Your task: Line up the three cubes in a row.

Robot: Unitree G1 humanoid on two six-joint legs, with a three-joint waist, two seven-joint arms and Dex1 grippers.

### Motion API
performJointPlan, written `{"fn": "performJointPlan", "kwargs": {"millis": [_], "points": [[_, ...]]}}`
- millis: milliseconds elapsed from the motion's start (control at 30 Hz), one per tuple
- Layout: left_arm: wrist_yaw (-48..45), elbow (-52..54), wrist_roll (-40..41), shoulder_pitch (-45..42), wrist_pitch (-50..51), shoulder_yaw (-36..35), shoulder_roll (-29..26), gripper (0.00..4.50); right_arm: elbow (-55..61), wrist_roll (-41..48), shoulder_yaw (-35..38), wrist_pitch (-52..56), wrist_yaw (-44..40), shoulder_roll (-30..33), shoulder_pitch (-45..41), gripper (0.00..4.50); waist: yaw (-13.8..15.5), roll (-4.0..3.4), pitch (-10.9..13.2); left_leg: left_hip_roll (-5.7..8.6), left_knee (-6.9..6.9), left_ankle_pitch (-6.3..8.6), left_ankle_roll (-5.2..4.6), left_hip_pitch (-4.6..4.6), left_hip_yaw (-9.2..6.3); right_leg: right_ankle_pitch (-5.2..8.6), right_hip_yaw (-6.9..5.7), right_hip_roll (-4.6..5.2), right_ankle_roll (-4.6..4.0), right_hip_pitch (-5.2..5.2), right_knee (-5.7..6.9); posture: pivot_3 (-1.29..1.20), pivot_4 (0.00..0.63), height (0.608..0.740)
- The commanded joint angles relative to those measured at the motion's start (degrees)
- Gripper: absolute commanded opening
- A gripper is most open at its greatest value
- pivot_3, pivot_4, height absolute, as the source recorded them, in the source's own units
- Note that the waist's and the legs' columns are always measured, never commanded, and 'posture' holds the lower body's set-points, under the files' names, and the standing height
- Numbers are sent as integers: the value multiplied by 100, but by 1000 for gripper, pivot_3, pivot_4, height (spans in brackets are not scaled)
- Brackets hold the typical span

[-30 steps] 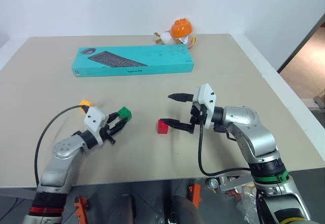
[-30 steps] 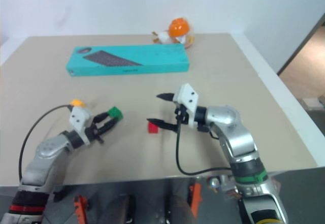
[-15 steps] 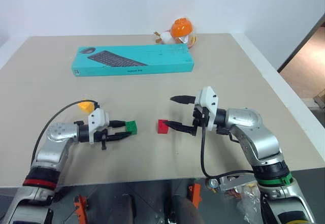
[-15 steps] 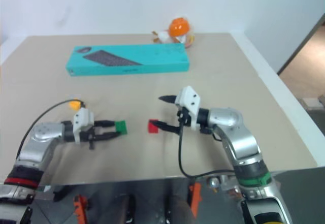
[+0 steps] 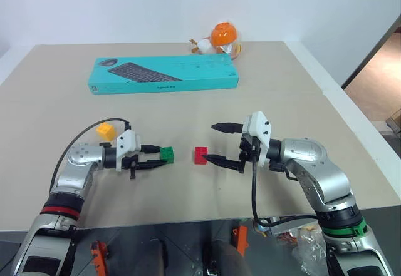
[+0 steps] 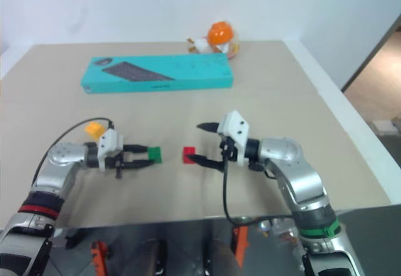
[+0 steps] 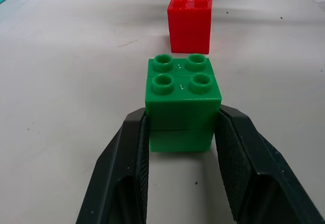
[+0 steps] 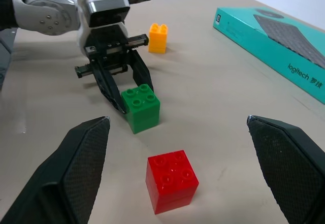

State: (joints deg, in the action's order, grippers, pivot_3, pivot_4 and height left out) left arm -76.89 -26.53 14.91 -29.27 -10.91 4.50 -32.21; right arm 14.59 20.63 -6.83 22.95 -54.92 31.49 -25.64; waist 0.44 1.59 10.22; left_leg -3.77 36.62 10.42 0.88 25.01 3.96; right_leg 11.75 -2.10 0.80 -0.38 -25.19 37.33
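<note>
My left gripper (image 5: 160, 156) is shut on the green cube (image 7: 183, 99), one finger (image 7: 127, 168) on each side, holding it low at the table top and pointing toward the red cube. The red cube (image 5: 201, 155) stands a small gap to the right of the green one, studs up. My right gripper (image 5: 208, 142) is open; its lower fingertip is close to the red cube's right side and its upper finger is in the air above. The yellow cube (image 5: 106, 131) lies behind my left hand, left of the other two.
A long teal keyboard box (image 5: 164, 74) lies across the far part of the table. An orange-and-white round toy (image 5: 220, 38) sits at the back edge. The table's right edge (image 5: 351, 126) runs close to my right arm.
My left gripper has swung the green cube right and down, turning level, so it now sits close beside the red cube. The right gripper has stayed open but shifted slightly toward the front and right.
</note>
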Motion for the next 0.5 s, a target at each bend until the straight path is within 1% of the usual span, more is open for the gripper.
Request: {"fn": "performJointPlan", "kwargs": {"millis": [33, 200, 233, 267, 333, 400, 433, 467, 500], "points": [[10, -117, -149, -107, -72, 36, -47, 1282, 183, 76, 77, -42, -20, 49, -62, 4500, 0, 0, 0, 0, 0, 0, 0, 0, 0, 0, 0, 0, 0, 0, 0, 0, 150, 740], [14, -176, -298, -136, -52, 118, -93, 1282, 147, 60, 63, -62, -27, 46, -70, 4500, 0, 1, -1, 0, 2, -5, -8, -3, 0, -7, 0, 0, -2, 1, 3, 0, 150, 740], [41, -187, -320, -151, -45, 118, -95, 2298, 139, 57, 61, -66, -28, 47, -67, 4500, 0, 1, -1, 0, 2, -7, -11, -3, -1, -9, 0, 0, -2, 2, 4, 0, 150, 740], [67, -204, -335, -178, -15, 107, -96, 2528, 134, 55, 59, -69, -30, 46, -63, 4500, 0, 1, -1, 0, 3, -8, -13, -3, 0, -11, -1, 0, -2, 2, 4, 0, 150, 740], [84, -248, -359, -226, -15, 82, -100, 3285, 132, 61, 56, -67, -31, 41, -54, 4500, 0, 1, -1, 0, 3, -11, -16, -2, 1, -15, 0, -1, -3, 0, 4, 0, 150, 740], [117, -308, -409, -287, -72, 62, -140, 3903, 125, 67, 49, -65, -33, 30, -52, 4500, 0, 2, -1, 0, 4, -11, -16, -1, 0, -15, -1, 0, -3, 1, 4, 0, 150, 740], [131, -324, -425, -307, -97, 49, -159, 4319, 125, 64, 42, -68, -31, 26, -49, 4500, 0, 2, -1, 0, 4, -11, -16, -1, 0, -15, 0, 0, -3, 0, 4, 0, 150, 740], [141, -331, -430, -315, -112, 43, -173, 4477, 129, 60, 37, -70, -27, 23, -45, 4500, 0, 2, -1, 0, 4, -11, -16, -1, 1, -15, 1, 0, -3, 0, 4, 0, 150, 740], [173, -275, -394, -304, -37, 5, -204, 4477, 136, 58, 33, -72, -23, 21, -37, 4500, 0, 2, -1, 0, 3, -11, -16, 0, 1, -15, 1, 0, -2, 0, 4, 0, 150, 740]]}}
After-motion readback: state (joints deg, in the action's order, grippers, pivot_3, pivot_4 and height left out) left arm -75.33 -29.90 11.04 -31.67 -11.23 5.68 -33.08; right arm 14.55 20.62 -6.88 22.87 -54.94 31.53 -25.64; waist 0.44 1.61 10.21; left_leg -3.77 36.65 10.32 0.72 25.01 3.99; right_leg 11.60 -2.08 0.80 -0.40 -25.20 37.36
